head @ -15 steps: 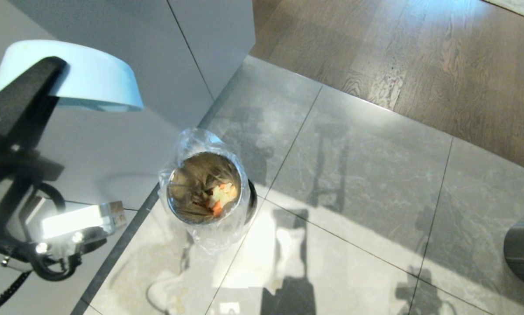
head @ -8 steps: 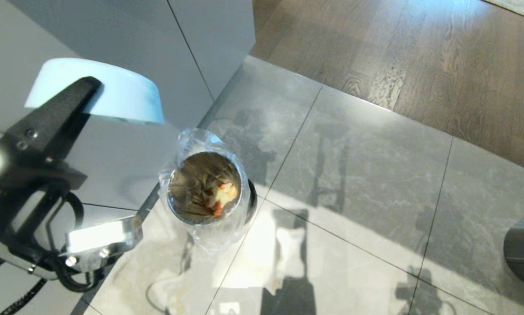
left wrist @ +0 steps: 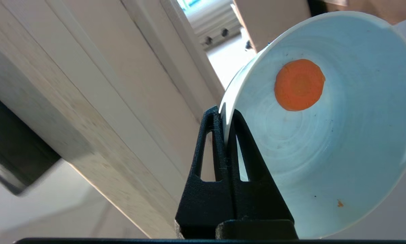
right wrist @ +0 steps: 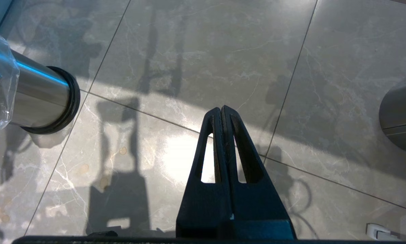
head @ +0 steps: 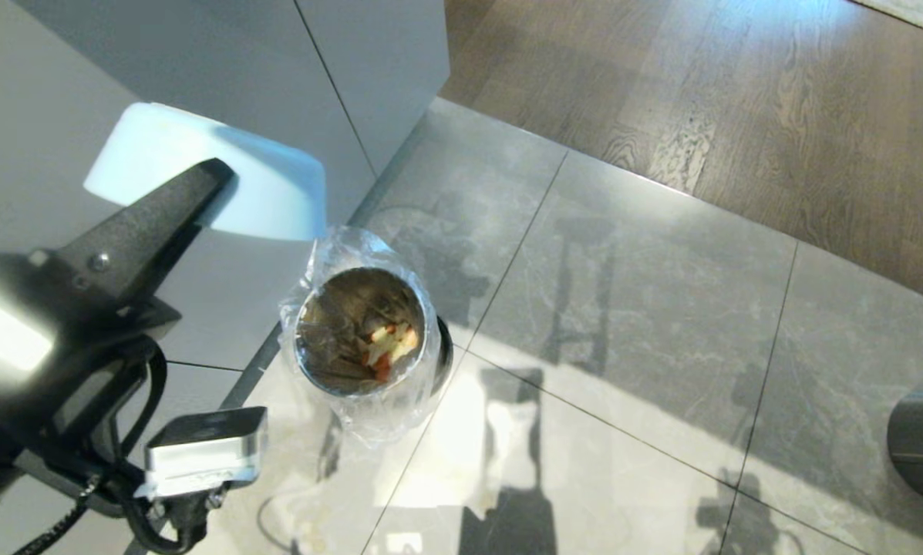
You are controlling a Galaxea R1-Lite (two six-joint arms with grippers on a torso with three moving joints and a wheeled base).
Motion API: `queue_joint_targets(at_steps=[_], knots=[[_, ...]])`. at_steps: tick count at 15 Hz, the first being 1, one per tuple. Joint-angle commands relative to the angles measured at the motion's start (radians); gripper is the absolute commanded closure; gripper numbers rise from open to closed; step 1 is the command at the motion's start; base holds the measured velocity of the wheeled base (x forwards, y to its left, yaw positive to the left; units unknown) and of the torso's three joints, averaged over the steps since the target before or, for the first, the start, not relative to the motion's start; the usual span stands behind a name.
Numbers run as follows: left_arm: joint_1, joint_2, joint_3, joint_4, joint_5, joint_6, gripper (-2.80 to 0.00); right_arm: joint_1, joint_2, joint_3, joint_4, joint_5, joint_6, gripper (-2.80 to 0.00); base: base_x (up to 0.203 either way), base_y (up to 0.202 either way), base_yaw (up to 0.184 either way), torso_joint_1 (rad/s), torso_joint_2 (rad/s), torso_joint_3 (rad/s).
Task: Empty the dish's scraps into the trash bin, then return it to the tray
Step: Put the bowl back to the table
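Note:
My left gripper [head: 213, 176] is shut on the rim of the dish [head: 268, 193], a pale blue-white bowl held tipped over, up and to the left of the trash bin [head: 430, 358]. In the left wrist view the rim sits pinched between the fingers [left wrist: 226, 112], and one orange slice of the scraps [left wrist: 299, 84] clings inside the dish [left wrist: 342, 152]. More orange and pale yellow scraps [head: 388, 347] lie in the bag-lined steel bin. My right gripper [right wrist: 221, 109] hangs shut and empty over the floor. The tray is out of view.
A white cabinet front [head: 222, 62] stands right behind the dish. A darker bagless bin [head: 920, 443] stands at the right edge. The trash bin [right wrist: 36, 98] rests on grey floor tiles; wood flooring [head: 739, 100] lies beyond.
My left gripper has carried the dish rightward and down toward the trash bin, tipping it further. The right arm has not moved.

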Motion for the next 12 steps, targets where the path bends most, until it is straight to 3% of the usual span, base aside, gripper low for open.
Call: queue_joint_targets(at_steps=[1,3,8,12], knots=[[0.0,0.001,0.006,-0.048,-0.02,0.074,0.0,0.0,0.0,0.001,0.0,0.0,0.0,0.0,0.0,0.0,0.0,0.0,0.0,0.0],[0.0,0.001,0.006,-0.048,-0.027,0.134,0.0,0.0,0.0,0.001,0.0,0.0,0.0,0.0,0.0,0.0,0.0,0.0,0.0,0.0],[-0.002,0.001,0.003,-0.048,-0.066,0.183,0.0,0.0,0.0,0.001,0.0,0.0,0.0,0.0,0.0,0.0,0.0,0.0,0.0,0.0],[-0.022,-0.002,-0.002,-0.048,-0.069,0.266,0.0,0.0,0.0,0.0,0.0,0.0,0.0,0.0,0.0,0.0,0.0,0.0,0.0,0.0]])
